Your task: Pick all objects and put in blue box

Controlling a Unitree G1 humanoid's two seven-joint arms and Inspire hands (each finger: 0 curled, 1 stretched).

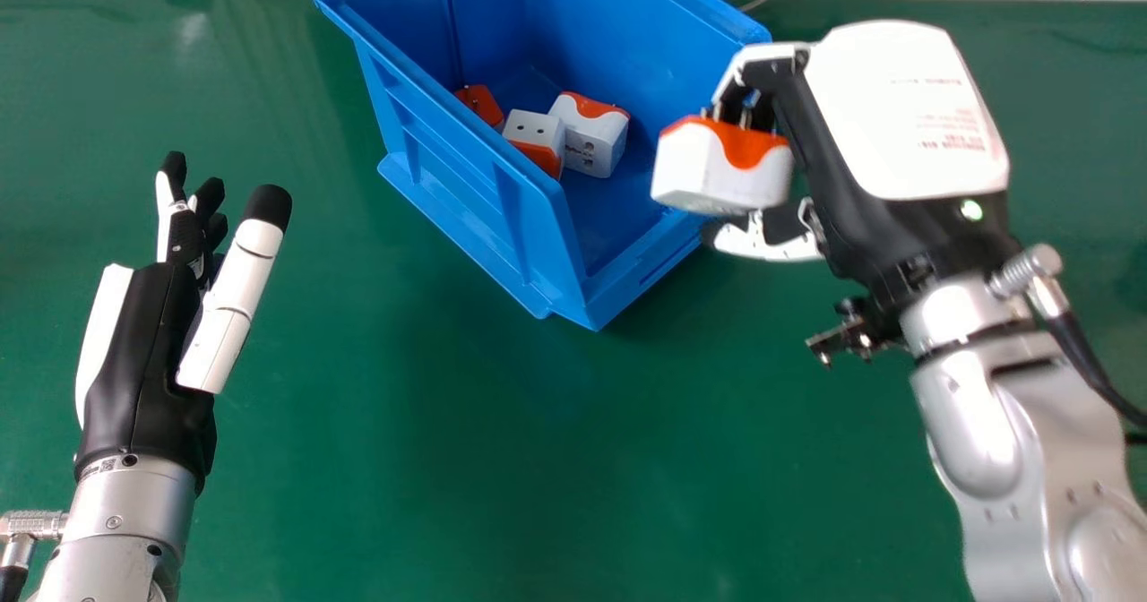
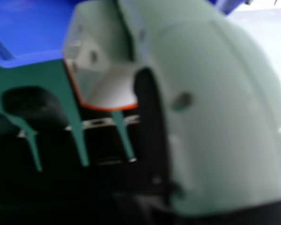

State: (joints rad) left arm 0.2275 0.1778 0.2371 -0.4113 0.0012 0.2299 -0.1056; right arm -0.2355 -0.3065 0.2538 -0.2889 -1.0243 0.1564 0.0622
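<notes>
Silver forearms, small screws; black cables, ribbed connectors. Left hand black and white, thumb black-tipped. Right hand: white back plate, red print, green light.

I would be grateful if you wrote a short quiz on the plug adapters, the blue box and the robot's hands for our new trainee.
1. Multiple choice: what does the right hand hold?
A) a screwdriver
B) a white and orange plug adapter
C) a coil of cable

2. True or false: the left hand holds nothing, its fingers pointing away from the robot.

3. Fill in the number: inside the blue box, ___ loose adapters can be seen.

Key: 1. B; 2. true; 3. three
</notes>
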